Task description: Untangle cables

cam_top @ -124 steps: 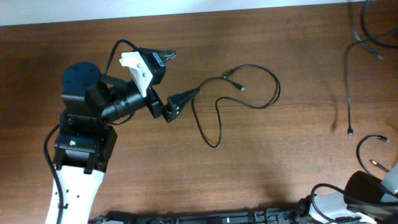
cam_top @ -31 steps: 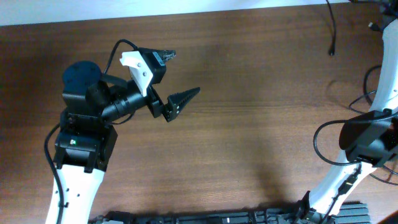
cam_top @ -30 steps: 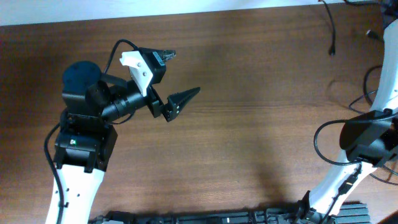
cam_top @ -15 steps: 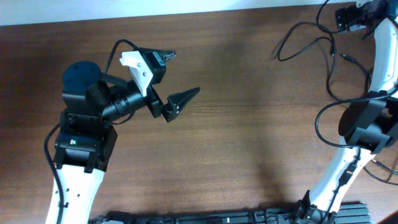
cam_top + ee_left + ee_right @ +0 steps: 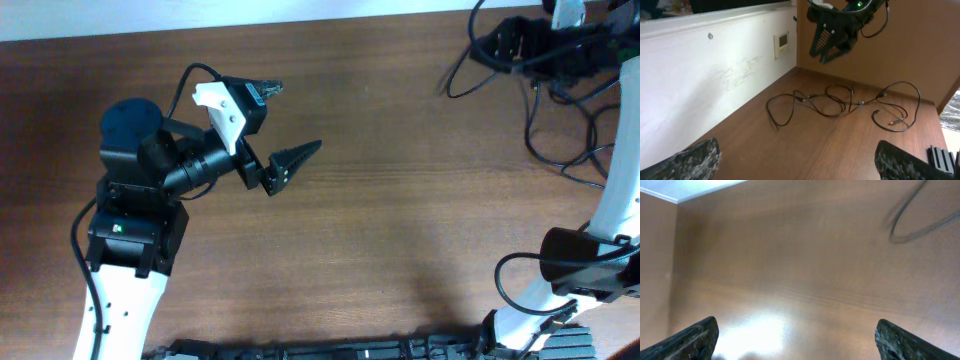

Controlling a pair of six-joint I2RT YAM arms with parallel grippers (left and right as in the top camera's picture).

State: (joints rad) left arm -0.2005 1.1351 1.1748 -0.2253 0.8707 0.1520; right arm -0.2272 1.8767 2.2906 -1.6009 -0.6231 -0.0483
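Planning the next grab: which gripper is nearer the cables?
Right. The right gripper hangs high above the cables; the left gripper is far off to their left, facing them.

The cables [image 5: 847,102] have left the tabletop's [image 5: 400,250] middle and lie at its far right corner; my right arm [image 5: 560,40] reaches over them, right fingers [image 5: 695,337] now spread.

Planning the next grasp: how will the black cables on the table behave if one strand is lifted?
Probably floppy: the cables lie in loose curves on the table, so a lifted strand would likely sag. They look thin, so probably light. Strands cross, so lifting one may drag the others along.
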